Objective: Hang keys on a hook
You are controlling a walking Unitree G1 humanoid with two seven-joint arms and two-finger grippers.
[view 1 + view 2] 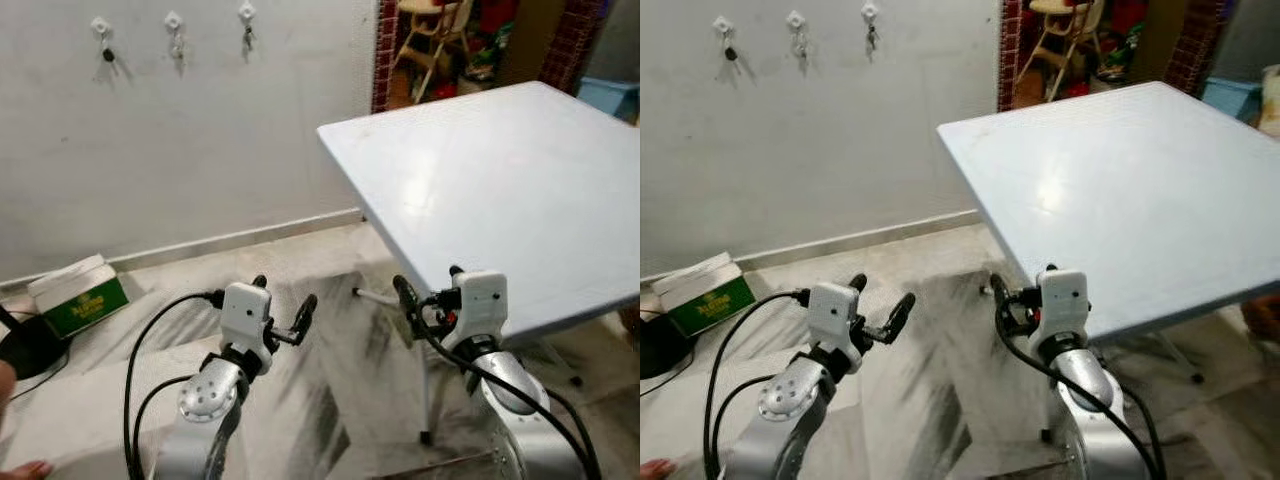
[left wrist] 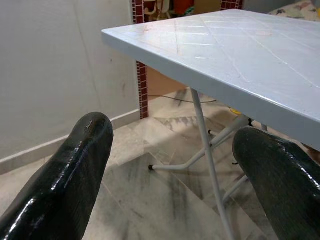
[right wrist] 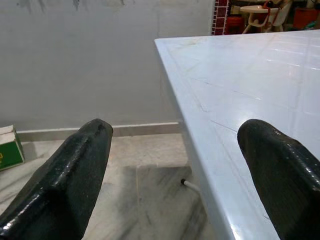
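Against a bare grey wall (image 1: 200,130), three small white wall hooks (image 1: 173,20) sit in a row high up, each with something small and dark hanging from it, apparently keys, though too small to be sure. Both of the robot's grippers are held low in front of it with their black fingers spread apart and nothing between them: the left gripper (image 1: 283,308) over the marbled floor (image 1: 320,400), the right gripper (image 1: 430,290) just at the near corner of a pale blue-white folding plastic table (image 1: 500,170). No loose keys can be seen on the table or floor. Judged from this, every hook seems occupied and nothing is being carried, so the hanging appears done. A green-and-white cardboard box (image 1: 78,295) lies by the skirting.
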